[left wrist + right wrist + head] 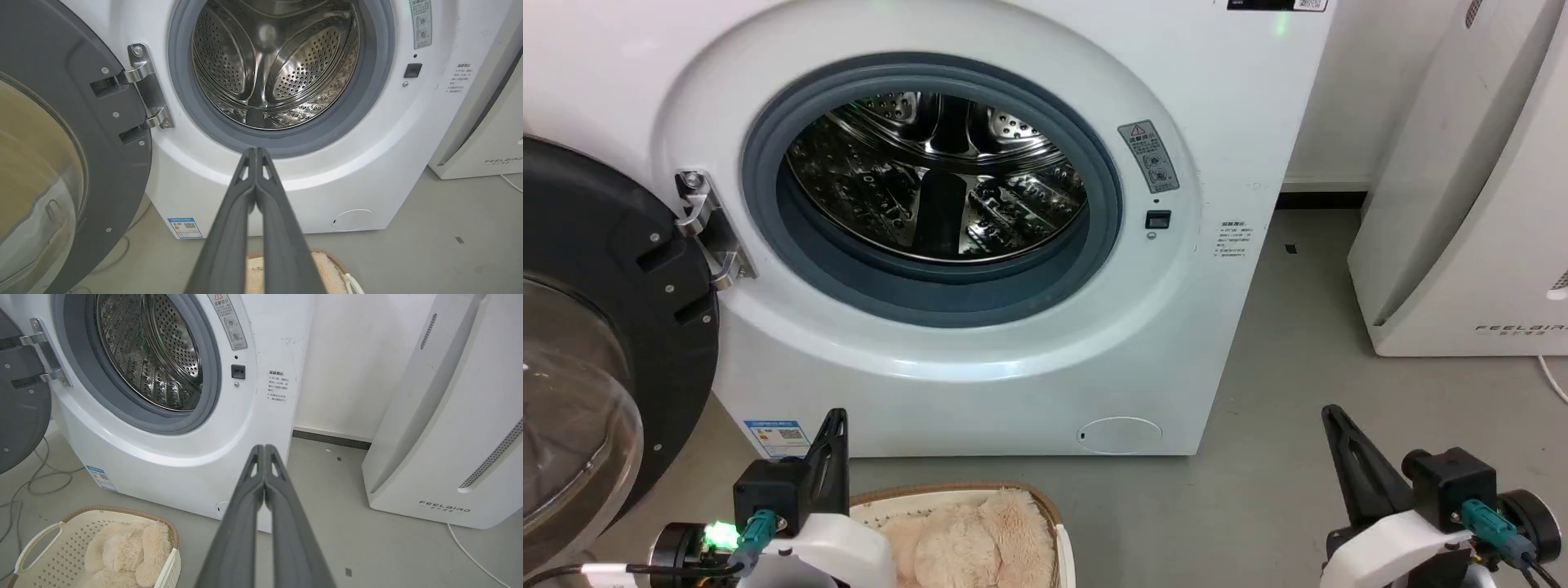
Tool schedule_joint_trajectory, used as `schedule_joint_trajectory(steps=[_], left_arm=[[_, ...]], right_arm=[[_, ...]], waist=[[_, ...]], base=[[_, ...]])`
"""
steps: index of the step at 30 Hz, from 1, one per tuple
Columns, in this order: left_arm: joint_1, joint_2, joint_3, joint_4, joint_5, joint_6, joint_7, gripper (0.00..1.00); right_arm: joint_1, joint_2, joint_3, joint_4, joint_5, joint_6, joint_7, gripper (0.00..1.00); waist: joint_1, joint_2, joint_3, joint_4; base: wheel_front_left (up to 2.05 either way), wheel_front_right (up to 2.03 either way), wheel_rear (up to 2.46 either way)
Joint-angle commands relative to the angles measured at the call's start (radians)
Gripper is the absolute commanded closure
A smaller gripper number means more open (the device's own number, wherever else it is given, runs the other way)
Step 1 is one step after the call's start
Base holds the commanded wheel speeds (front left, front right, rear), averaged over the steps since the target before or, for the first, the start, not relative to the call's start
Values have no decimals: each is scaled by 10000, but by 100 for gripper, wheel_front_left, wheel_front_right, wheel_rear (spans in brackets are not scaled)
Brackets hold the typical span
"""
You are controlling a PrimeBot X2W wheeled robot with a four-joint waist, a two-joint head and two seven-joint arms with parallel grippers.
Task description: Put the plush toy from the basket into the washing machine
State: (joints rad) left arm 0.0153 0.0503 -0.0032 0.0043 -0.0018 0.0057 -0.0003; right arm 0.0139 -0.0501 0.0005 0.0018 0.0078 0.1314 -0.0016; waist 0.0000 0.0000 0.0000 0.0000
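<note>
The shaggy cream-beige plush toy [972, 539] lies in the cream perforated basket [1033, 496] on the floor in front of the washing machine [980, 392]; the right wrist view shows the toy [122, 555] in the basket [53, 555] at lower left. The washer's black-rimmed glass door [596, 343] stands swung open to the left, baring the steel drum [939, 175]. My left gripper [256, 152] is shut and empty, raised just left of the basket. My right gripper [264, 448] is shut and empty too, well to the basket's right over the floor.
A white slanted-front appliance stands at the right, with a white cord [470, 555] on the floor beside it. Grey cables [36, 482] lie on the floor under the open door. Bare grey floor [1258, 457] lies between washer and appliance.
</note>
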Motion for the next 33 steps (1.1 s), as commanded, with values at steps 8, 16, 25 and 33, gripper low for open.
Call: schedule_joint_trajectory(steps=[8,16,25,33], left_arm=[[-153,-1,32,-43,18,-57,3,100],[-153,-1,32,-43,18,-57,3,100],[5,0,-6,5,-2,6,-4,0],[-44,0,-75,78,-83,115,-146,0]], right_arm=[[-139,-1,-5,-18,-78,-7,16,100],[-139,-1,-5,-18,-78,-7,16,100],[3,0,1,3,8,0,-4,0],[6,0,-98,-54,173,1,-145,0]], waist=[[0,0,0,0],[0,0,0,0],[0,0,1,0],[1,0,34,-6]], base=[[0,0,0],[0,0,0],[0,0,0],[0,0,0]])
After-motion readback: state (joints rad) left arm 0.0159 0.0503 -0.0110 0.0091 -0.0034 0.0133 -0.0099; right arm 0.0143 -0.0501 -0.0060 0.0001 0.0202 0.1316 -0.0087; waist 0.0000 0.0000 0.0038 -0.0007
